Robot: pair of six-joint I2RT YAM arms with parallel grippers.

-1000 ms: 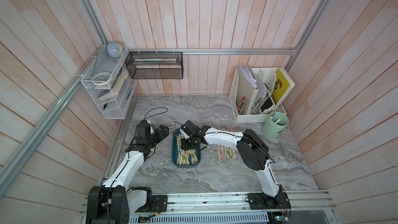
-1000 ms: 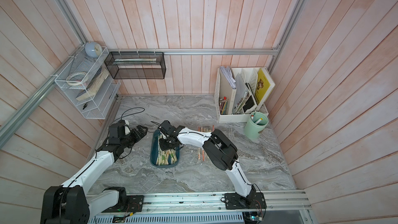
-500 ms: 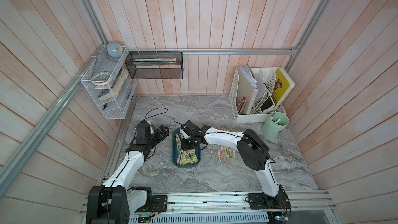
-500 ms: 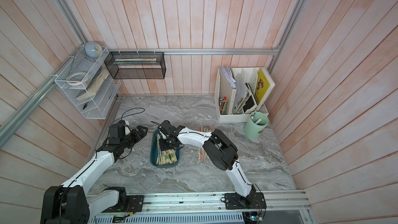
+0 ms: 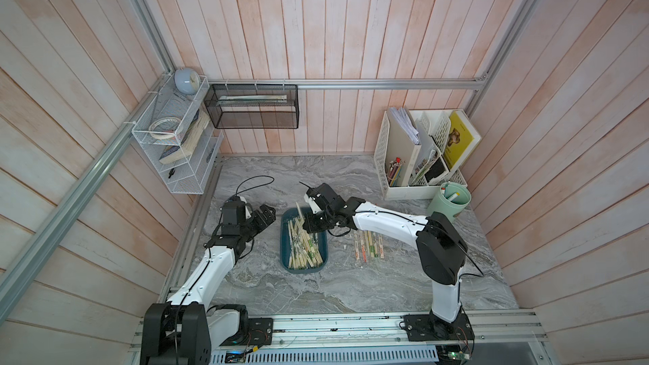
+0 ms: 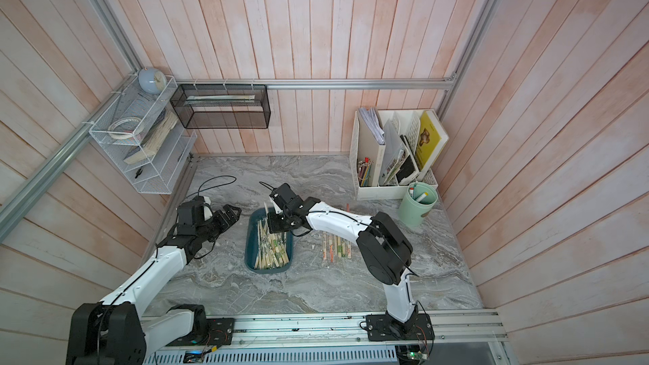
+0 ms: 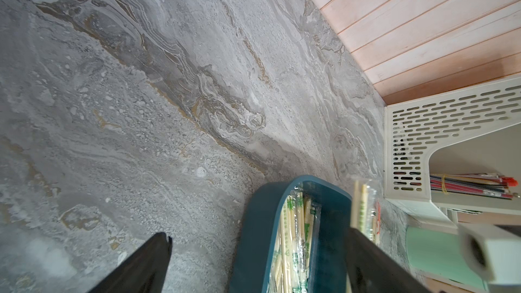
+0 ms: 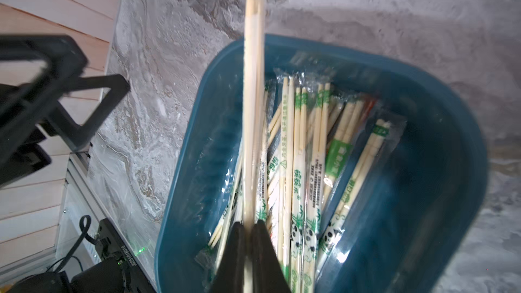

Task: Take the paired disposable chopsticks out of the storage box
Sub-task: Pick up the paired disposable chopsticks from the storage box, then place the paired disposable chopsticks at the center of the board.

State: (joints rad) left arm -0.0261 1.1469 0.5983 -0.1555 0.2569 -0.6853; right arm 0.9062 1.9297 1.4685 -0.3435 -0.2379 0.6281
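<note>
The box (image 5: 284,245) sits mid-frame on the table (image 5: 316,293) in both top views, between the 2 arms. The right gripper (image 8: 248,225) reaches in over its upper end, fingers pinched tight on 1 pair (image 8: 253,80), which it holds by its lower end. In a top view that pair (image 5: 299,210) tilts up, and its free end pokes past the box's upper left corner. The other chopsticks (image 8: 304,164) lie heaped lengthwise inside the box, in clear sleeves with green print. More pairs lie in a row (image 5: 368,245) on the table just right of the box, partly under the right arm. The left gripper (image 5: 267,215) hangs near the box's upper left, apart from it, fingers (image 7: 146,263) spread wide and holding nothing.
</note>
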